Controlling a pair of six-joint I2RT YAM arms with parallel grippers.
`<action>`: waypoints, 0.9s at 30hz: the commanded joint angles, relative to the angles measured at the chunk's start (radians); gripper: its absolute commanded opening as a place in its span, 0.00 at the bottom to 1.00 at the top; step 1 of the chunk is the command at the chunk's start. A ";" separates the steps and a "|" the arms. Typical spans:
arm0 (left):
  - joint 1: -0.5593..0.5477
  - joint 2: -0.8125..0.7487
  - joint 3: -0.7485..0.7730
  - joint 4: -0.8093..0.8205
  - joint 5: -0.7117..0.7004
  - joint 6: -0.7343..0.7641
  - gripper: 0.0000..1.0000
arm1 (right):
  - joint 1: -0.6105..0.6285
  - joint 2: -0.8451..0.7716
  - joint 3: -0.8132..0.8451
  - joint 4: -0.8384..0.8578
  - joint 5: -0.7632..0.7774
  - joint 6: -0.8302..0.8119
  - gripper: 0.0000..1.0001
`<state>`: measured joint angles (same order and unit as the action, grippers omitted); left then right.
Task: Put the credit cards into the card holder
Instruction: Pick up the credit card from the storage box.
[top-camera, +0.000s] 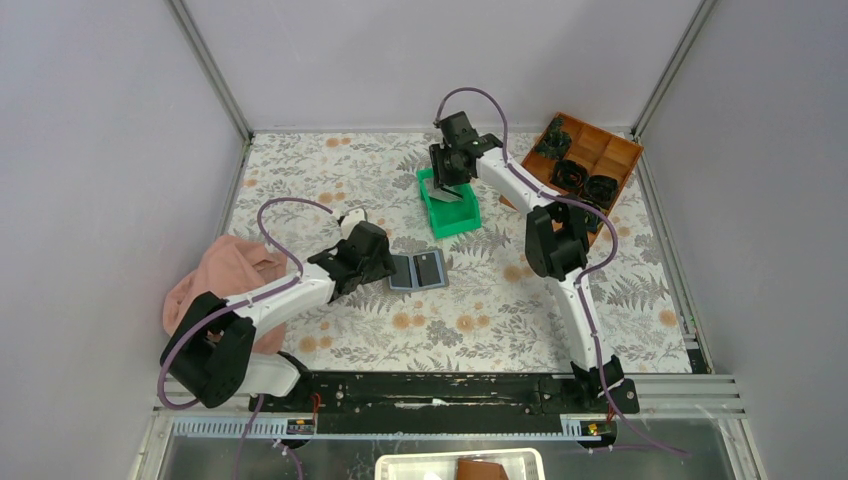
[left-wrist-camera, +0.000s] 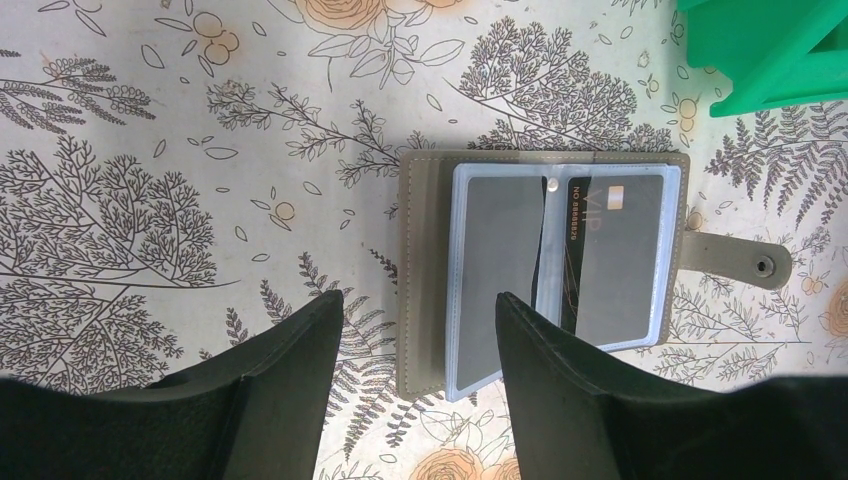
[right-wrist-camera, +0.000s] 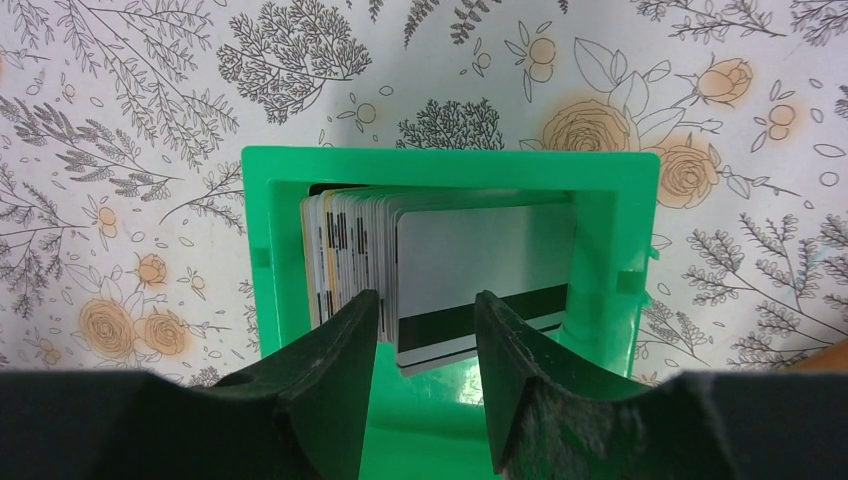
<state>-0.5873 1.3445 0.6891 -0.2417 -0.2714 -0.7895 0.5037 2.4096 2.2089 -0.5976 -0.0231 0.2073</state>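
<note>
The card holder (top-camera: 418, 270) lies open on the floral table, grey outside with clear blue-edged sleeves. It also shows in the left wrist view (left-wrist-camera: 560, 265), with a black card (left-wrist-camera: 578, 235) in its right sleeve. My left gripper (top-camera: 372, 257) is open and empty, its fingertips (left-wrist-camera: 420, 300) straddling the holder's near left corner. The credit cards (right-wrist-camera: 480, 250) stand in a stack inside the green bin (right-wrist-camera: 610, 240). My right gripper (top-camera: 450, 182) hangs over that bin, open (right-wrist-camera: 427, 297), its fingers on either side of the front silvery card's left edge.
The green bin (top-camera: 447, 215) stands at the back middle, and its corner shows in the left wrist view (left-wrist-camera: 770, 50). A brown compartment tray (top-camera: 600, 150) with black parts sits at the back right. A pink cloth (top-camera: 225, 275) lies at the left beside my left arm.
</note>
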 joint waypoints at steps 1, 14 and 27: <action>0.006 -0.018 -0.006 0.024 0.000 0.018 0.65 | -0.011 0.012 0.056 -0.007 -0.037 0.011 0.48; 0.006 0.008 -0.005 0.047 0.011 0.019 0.65 | -0.024 0.027 0.040 0.005 -0.187 0.085 0.39; 0.006 0.006 -0.018 0.060 0.019 0.027 0.65 | -0.013 -0.025 0.017 0.025 -0.221 0.117 0.27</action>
<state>-0.5873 1.3479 0.6815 -0.2317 -0.2634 -0.7876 0.4759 2.4355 2.2200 -0.5770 -0.1974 0.3031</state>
